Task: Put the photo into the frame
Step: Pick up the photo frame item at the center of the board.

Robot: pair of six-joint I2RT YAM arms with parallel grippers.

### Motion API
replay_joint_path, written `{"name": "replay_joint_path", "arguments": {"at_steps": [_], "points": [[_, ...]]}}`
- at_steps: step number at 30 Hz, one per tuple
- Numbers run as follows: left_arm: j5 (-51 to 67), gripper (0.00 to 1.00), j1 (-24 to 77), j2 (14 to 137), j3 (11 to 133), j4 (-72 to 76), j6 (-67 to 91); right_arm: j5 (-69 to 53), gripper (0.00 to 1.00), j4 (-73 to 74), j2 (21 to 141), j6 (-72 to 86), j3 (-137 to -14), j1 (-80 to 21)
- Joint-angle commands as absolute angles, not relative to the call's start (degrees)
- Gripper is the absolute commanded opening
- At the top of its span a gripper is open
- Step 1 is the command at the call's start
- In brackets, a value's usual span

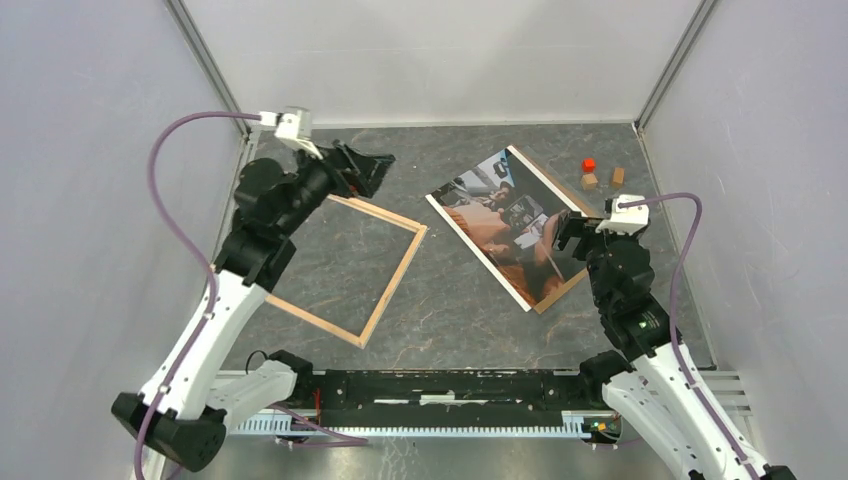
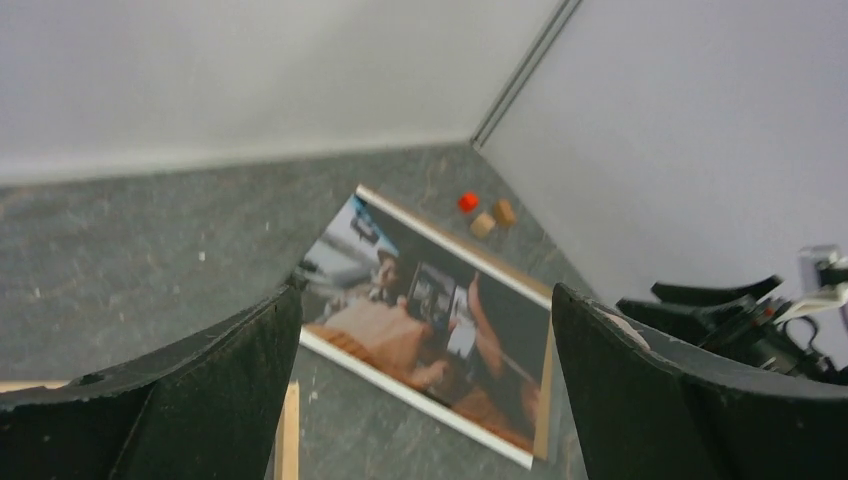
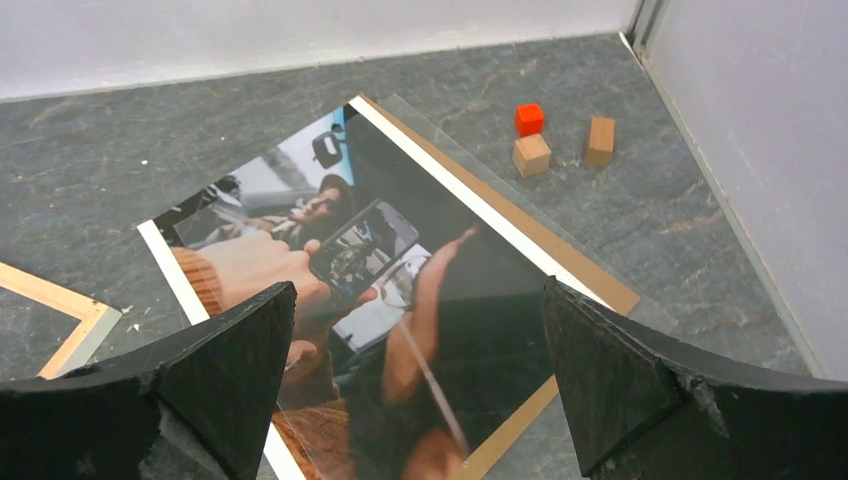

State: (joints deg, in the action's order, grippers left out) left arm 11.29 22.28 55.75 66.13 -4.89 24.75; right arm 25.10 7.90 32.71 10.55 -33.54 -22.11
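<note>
Dark, orange-toned photo (image 3: 330, 220) lies just below the right gripper (image 3: 418, 290), whose jaws stand wide apart.

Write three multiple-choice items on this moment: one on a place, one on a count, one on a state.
1. Where does the photo lie?
A) on the brown backing board, right of the frame
B) inside the frame
C) propped against the back wall

2. How many small blocks sit by the far right corner?
A) one
B) three
C) five

3. How is the right gripper?
A) shut on the photo
B) shut on a block
C) open, holding nothing

Key:
1 A, the frame is empty and the photo rests on the board.
2 B, one is red and two are wooden.
3 C, its fingers stand apart over the photo.
</note>
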Motion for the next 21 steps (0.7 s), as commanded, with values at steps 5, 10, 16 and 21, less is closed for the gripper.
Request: {"name": "replay_joint_path", "arguments": {"at_steps": [5,10,16,21], "points": [[9.31,0.97,31.46,60.95,60.42,-8.21,25.17,19.96,0.98,7.49,34.51,7.97,-27.42,-21.99],[7.60,1.00,43.25,67.89,62.90,-12.82,22.40,15.88,0.98,5.27,36.85,10.73,-22.07,-22.05],[17.65,1.00,45.99,79.74,64.56,-12.97,31.25,14.55,0.98,5.74,38.26,20.33,-18.24,-21.89],[26.85,1.00,45.88,90.10,67.29,-12.79,37.01,12.92,0.98,5.95,37.24,23.73,-14.74,-16.96]]}}
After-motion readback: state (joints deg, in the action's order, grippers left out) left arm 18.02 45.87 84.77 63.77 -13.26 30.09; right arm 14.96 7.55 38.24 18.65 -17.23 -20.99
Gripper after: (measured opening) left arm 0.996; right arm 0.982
